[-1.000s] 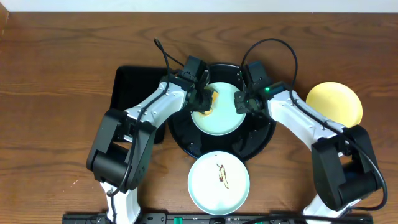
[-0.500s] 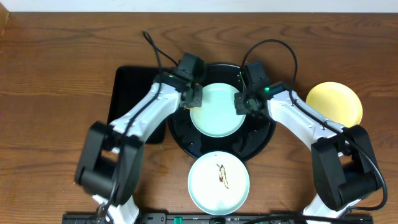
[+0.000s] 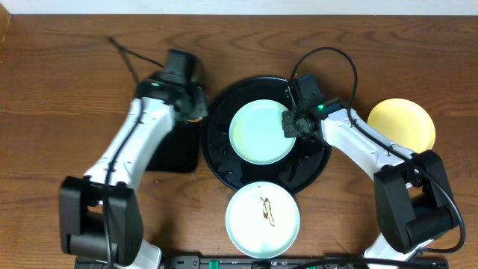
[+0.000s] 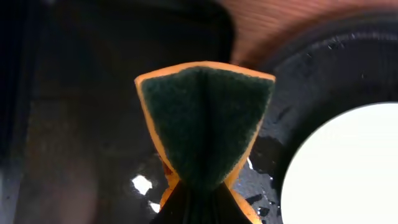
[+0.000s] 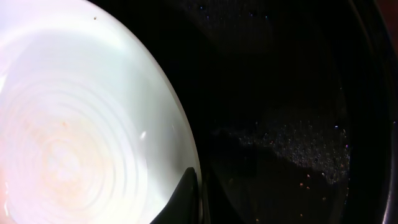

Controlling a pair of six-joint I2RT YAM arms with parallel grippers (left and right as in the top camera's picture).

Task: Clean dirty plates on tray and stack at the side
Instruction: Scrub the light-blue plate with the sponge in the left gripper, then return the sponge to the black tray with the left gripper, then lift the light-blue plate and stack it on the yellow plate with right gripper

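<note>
The left claw (image 3: 191, 104) is gripping a folded orange-and-green sponge (image 4: 205, 124) above the rectangular tray (image 3: 178, 152), while the right claw (image 3: 290, 124) is pinching the rim of the pale blue-green plate (image 3: 261, 133) lying on the round black tray (image 3: 308, 168).

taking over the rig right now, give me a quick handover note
Left gripper: shut on the sponge, over the rectangular tray.
Right gripper: shut on the rim of the pale green plate on the round tray.
Done: that plate looks wiped; yellow plate sits on the table at right.
Left: smeared plate in front of the round tray needs cleaning; then stack the plates.
</note>
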